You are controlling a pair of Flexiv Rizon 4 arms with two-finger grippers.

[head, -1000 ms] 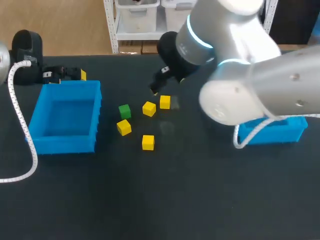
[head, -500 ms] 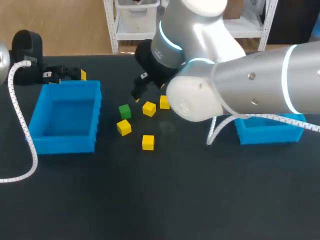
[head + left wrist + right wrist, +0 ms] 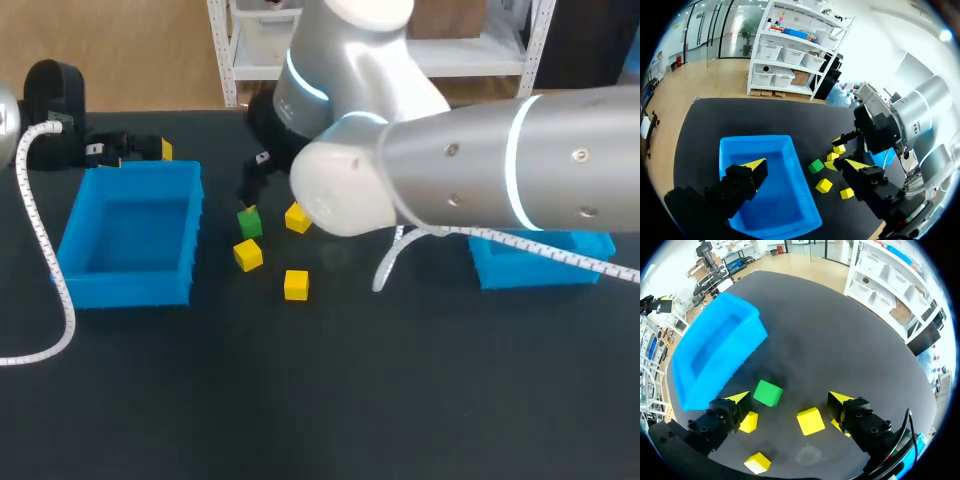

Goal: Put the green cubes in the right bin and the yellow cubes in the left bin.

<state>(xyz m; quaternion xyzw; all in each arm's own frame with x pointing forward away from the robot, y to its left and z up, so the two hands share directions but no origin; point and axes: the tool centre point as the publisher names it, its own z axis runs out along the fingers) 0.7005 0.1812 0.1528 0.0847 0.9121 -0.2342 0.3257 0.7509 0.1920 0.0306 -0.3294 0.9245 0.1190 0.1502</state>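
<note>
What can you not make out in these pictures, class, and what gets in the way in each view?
1. Head view: the inside of the right bin, covered by the right arm.
2. Head view: one of the yellow cubes. The left wrist view shows four, the head view only three; the right arm covers that patch of table.
3. Left wrist view: most of the right bin, behind the right arm.

The right arm (image 3: 450, 180) is swinging leftward across the tabletop (image 3: 400, 380), carrying its hand (image 3: 248, 190) away from the back of the yellow cubes (image 3: 296, 217) and over to the green cube (image 3: 250, 222). The hand is now hovering just above the green cube, fingers spread. The arm's bulky elbow (image 3: 340, 185) is following, covering more of the cluster's right side in the head view.
</note>
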